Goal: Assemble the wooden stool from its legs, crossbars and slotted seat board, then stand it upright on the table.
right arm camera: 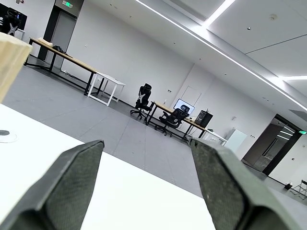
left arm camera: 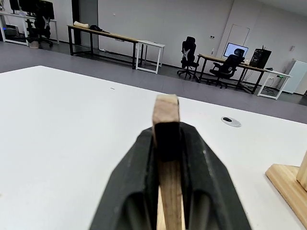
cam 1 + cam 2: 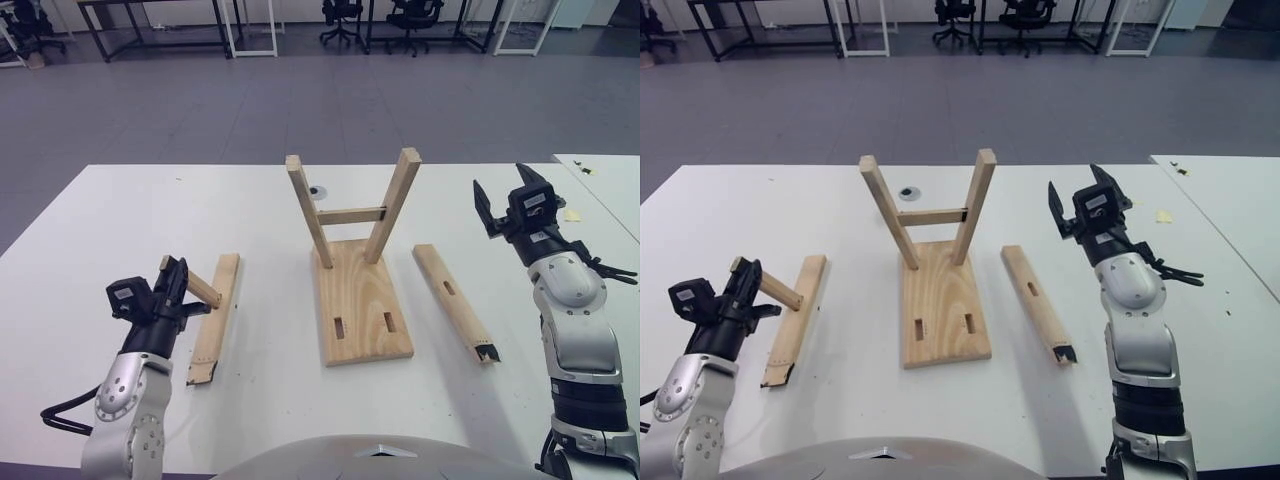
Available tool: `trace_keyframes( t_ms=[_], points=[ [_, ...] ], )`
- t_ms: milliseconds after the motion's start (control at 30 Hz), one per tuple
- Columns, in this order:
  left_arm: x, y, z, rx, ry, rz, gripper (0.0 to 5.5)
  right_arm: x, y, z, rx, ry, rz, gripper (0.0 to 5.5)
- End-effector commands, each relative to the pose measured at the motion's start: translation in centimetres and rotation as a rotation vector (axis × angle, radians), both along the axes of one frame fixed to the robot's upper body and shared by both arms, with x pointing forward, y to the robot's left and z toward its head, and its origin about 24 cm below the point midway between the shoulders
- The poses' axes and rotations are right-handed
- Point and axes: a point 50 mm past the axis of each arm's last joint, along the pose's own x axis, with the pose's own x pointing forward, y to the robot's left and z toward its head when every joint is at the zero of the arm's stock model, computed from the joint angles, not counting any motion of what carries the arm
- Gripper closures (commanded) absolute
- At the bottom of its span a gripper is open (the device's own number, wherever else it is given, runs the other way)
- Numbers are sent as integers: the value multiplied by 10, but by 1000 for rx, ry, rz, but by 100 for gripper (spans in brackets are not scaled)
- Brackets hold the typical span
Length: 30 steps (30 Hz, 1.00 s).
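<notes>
The left tool [image 3: 176,272] sits well left of the board [image 3: 365,335], low over the surface [image 3: 100,220]. Its fingers [image 2: 139,163] are pressed tight on a short bar [image 2: 167,108], and the wood fills the gap between them. The bar's far end meets a loose leg [image 3: 216,320] that lies flat just beside the tool, between it and the board. Whether the bar is seated in that leg or only touching it cannot be told. This leg runs roughly along the board's long edge, apart from it.

The board lies flat near the middle of the surface, with two slots [image 3: 340,328] open at its near end. From its far end rise two upright legs, one [image 3: 308,212] leaning left and the other [image 3: 394,205] leaning right. They are joined partway up by a crossbar [image 3: 352,215]. Just beyond the board's far end a small round grommet [image 3: 318,191] is set in the surface.

Right of the board a second loose leg [image 3: 455,303] lies flat at a slant, apart from the board, with a slot facing up. Farther right again the right tool [image 3: 499,178] is raised above the surface — fingers spread wide, nothing between them.
</notes>
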Motion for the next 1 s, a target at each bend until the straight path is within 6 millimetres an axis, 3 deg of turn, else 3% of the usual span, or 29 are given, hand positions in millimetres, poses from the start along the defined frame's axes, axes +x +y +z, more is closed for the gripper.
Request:
trace_keyframes(
  t_ms=[33, 200, 300, 500, 600, 767, 1000],
  points=[
    [-25, -9, -52, 35, 287, 30, 511, 1, -1, 2, -24, 0, -6, 216],
    [-34, -7, -70, 122, 377, 41, 511, 4, -4, 4, -33, -3, -18, 216],
    [-32, -17, -78, 118, 406, -32, 511, 6, -1, 5, -42, -5, -9, 216],
    [0, -14, -38, 223, 181, -8, 511, 7, 1, 7, -47, -13, -2, 216],
    [13, -15, -15, 264, 70, -5, 448, 8, 4, 8, -48, -22, 3, 216],
    [17, -14, -2, 296, 37, -30, 367, 9, 7, 9, -48, -33, 5, 216],
    [5, -9, -8, 252, 403, -230, 244, 6, 7, 8, -36, -31, -12, 216]
  ],
)
